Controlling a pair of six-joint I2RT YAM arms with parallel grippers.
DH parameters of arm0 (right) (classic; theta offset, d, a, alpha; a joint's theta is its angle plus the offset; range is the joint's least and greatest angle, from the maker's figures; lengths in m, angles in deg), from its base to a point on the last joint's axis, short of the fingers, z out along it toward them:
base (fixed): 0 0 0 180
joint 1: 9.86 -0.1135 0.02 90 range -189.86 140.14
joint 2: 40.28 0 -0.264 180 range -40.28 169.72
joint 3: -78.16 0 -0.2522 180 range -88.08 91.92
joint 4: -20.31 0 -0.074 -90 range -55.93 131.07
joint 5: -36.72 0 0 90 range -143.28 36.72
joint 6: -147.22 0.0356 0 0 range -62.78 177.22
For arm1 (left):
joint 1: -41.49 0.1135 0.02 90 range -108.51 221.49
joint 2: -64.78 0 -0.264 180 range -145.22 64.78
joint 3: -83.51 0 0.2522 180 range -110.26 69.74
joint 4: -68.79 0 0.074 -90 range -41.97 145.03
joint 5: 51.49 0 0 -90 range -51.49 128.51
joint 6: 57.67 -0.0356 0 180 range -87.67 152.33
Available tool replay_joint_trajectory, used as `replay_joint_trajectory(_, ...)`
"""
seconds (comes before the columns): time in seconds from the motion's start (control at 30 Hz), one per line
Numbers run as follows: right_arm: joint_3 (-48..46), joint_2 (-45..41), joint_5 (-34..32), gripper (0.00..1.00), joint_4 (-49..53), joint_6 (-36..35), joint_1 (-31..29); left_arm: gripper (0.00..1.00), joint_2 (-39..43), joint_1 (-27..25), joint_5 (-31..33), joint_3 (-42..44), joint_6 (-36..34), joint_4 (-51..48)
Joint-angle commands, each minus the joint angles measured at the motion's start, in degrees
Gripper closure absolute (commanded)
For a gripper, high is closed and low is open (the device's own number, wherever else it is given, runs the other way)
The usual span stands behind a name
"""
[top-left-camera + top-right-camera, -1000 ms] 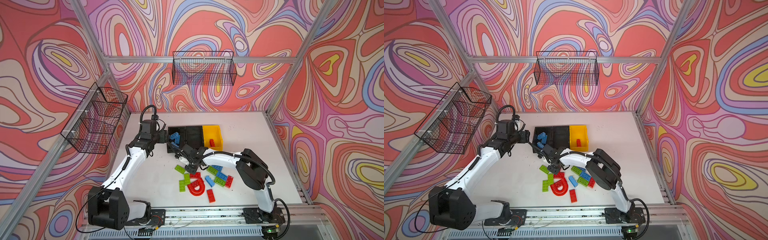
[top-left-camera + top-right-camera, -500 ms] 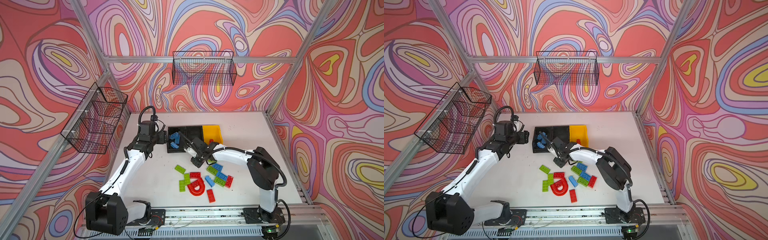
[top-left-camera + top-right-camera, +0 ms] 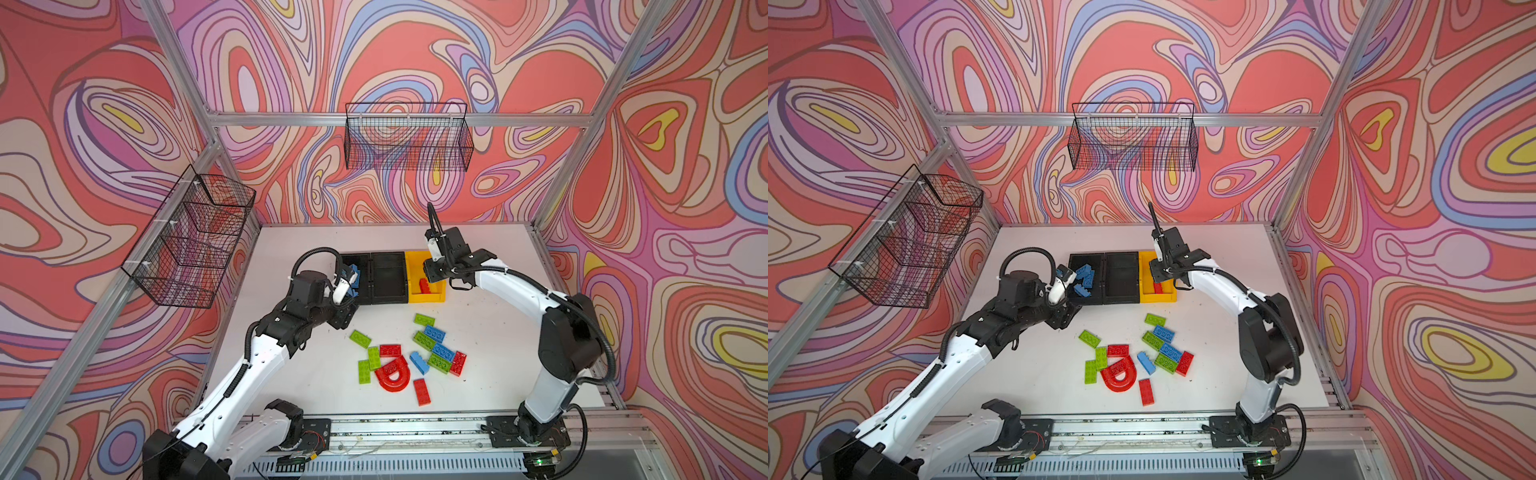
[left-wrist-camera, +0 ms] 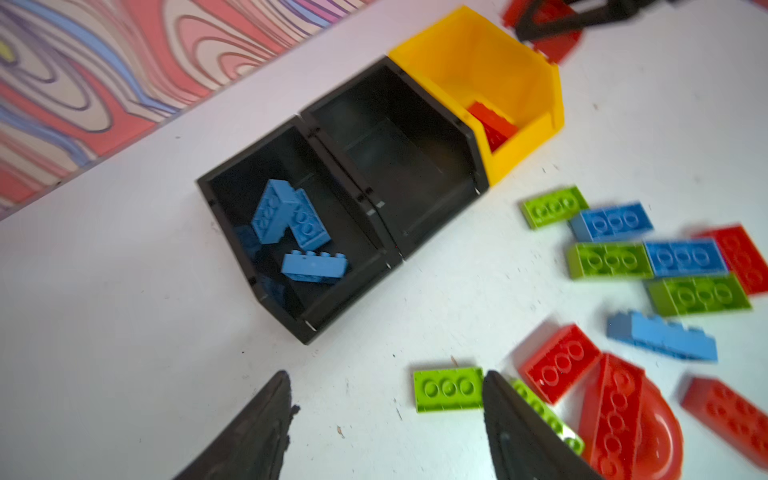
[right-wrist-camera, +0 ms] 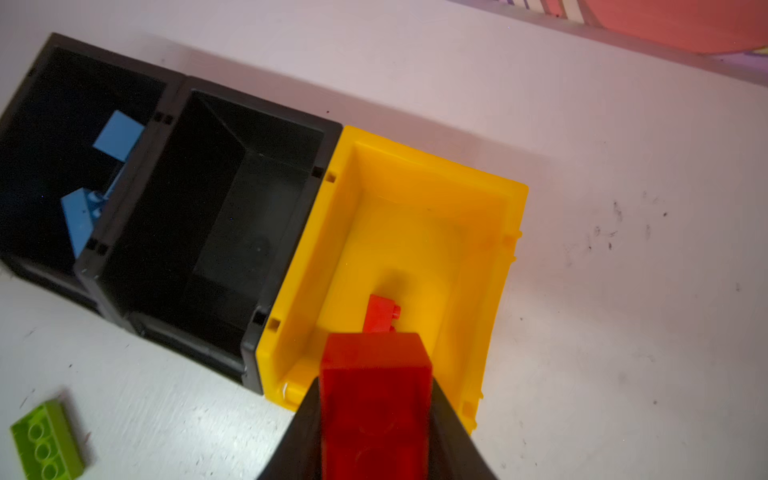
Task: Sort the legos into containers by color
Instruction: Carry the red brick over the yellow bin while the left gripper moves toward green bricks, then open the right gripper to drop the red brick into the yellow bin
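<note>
Sorting of legos by colour, at the release stage for one red piece. The right gripper (image 5: 376, 390) is clenched on a red brick (image 5: 374, 357), its jaws pressing two opposite sides. It hangs over the low front wall of the yellow bin (image 5: 415, 174), so that letting go should drop the piece inside rather than onto the table (image 3: 490, 332). A second red brick (image 5: 380, 313) already lies in that bin, which marks it as the red container.

The middle black bin (image 5: 262, 102), touching the yellow bin, holds nothing visible and is probably reserved for green. The far black bin (image 4: 249, 149), one place further from the yellow bin, contains several blue bricks (image 4: 274, 212).

The left gripper (image 4: 386, 376) has its jaws spread with nothing between them. It is poised high by the front of the far black bin, well apart from the yellow bin, with a green brick (image 4: 449, 388) on the table well below, a likely next pick.

The loose legos (image 3: 436, 353) lie scattered in front of the yellow bin, mixed red, blue and green, with the red arch (image 3: 392, 376) among them. Most of the sorting is judged to remain.
</note>
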Motion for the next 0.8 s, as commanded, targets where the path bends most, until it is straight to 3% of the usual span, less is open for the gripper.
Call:
replay_joint_trajectory(0.0,2.73,4.36,0.03,0.74,-1.76,3.81,-0.15,0.25,-0.17,-1.59,-0.51,-1.31,-9.91,-8.58)
replay_joint_trajectory(0.2,5.71,9.69,1.25,0.69,-5.40,5.96,1.46,0.24,-0.48,-3.43,1.58,0.72,-15.79,-10.51)
replay_joint_trajectory(0.37,5.33,10.01,2.21,0.49,-6.92,5.98,1.73,0.24,-5.53,-7.46,2.83,0.79,-17.29,-12.78)
replay_joint_trajectory(0.47,3.75,7.75,2.57,0.41,-7.64,5.91,2.08,0.24,-9.09,-9.67,5.16,1.37,-18.40,-12.38)
replay_joint_trajectory(0.77,-5.48,-7.69,2.34,0.41,-8.71,7.46,4.89,0.22,-18.93,-10.85,9.97,2.60,-24.63,-6.68)
